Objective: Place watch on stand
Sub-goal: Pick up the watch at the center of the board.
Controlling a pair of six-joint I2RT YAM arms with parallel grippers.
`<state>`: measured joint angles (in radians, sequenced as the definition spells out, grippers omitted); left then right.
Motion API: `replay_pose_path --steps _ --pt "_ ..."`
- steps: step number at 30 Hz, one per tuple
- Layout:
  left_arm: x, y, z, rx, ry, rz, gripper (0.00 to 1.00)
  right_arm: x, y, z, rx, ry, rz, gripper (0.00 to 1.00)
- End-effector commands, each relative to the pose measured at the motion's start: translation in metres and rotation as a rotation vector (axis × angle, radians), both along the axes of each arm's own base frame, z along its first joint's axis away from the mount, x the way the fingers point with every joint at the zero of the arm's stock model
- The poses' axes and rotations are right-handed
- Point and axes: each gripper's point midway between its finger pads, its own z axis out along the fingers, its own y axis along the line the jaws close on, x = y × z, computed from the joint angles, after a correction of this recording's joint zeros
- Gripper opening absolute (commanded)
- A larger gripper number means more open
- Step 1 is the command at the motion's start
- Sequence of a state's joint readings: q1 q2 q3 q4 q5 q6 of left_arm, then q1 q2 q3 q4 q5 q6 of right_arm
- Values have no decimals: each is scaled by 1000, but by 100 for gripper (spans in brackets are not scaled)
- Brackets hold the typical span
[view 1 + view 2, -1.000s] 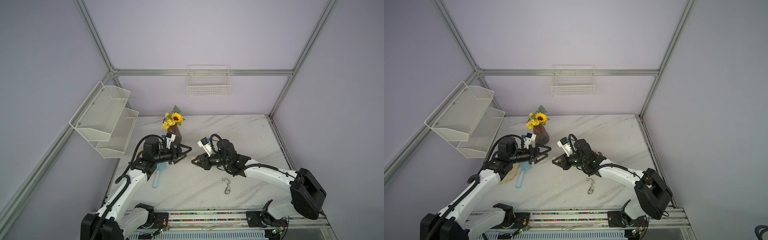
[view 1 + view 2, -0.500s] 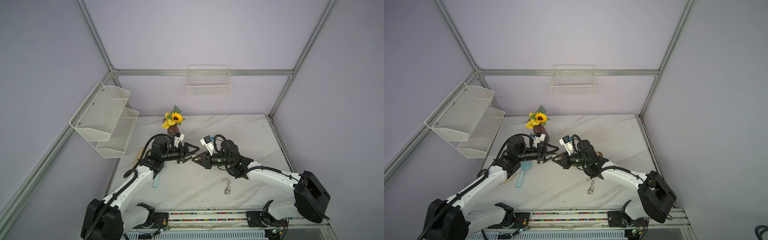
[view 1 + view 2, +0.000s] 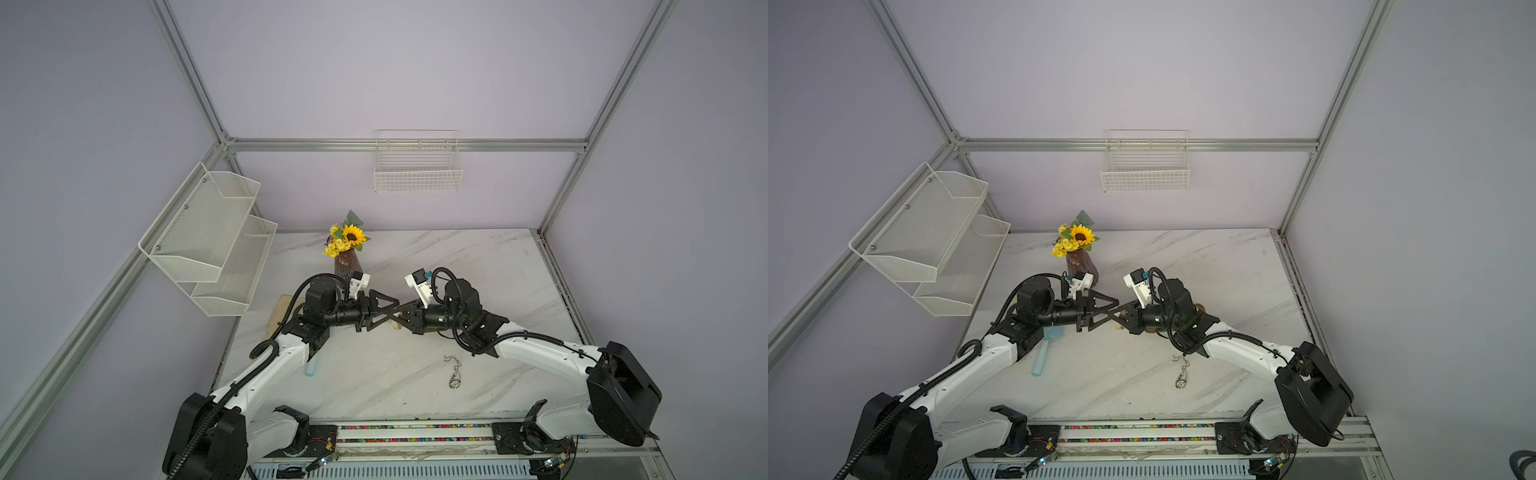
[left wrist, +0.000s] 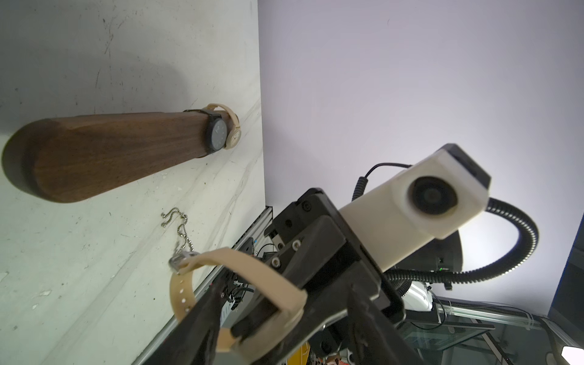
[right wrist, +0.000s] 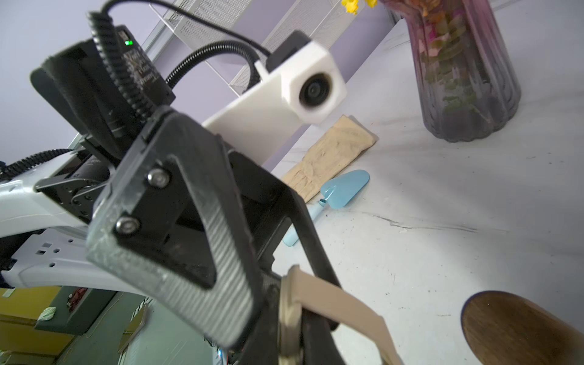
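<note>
Lilac walls enclose a white marbled worktop, and the two arms meet tip to tip above its middle. On one side, the right end effector is clamped on the watch, whose beige strap loops out from its fingers, clear of the worktop. Facing it, the left end effector has its fingers apart on either side of that watch; whether they press on it I cannot tell. Just beside and below the right end effector is the stand. Its dark wooden bar carries a black watch and a second beige watch side by side at the end far from the left end effector. A chain lies nearer the robot's base than the right end effector. A blue scoop and a pale board lie beneath the left arm, and a vase of sunflowers stands behind the left end effector.
</note>
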<state>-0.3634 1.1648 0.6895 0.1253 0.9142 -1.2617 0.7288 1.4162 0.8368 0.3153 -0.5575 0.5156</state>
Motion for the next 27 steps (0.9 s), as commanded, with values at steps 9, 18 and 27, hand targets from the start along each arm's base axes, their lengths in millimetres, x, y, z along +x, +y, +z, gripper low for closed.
replay_pose_path --steps 9,18,27 --pt "-4 -5 4 -10 -31 -44 64 7 3 18 55 -33 7 12" --pt "10 -8 18 -51 -61 -37 64 -8 -1 18 90 11 46 12" --pt "20 -10 31 -92 -84 -29 63 -16 -4 15 116 43 54 12"
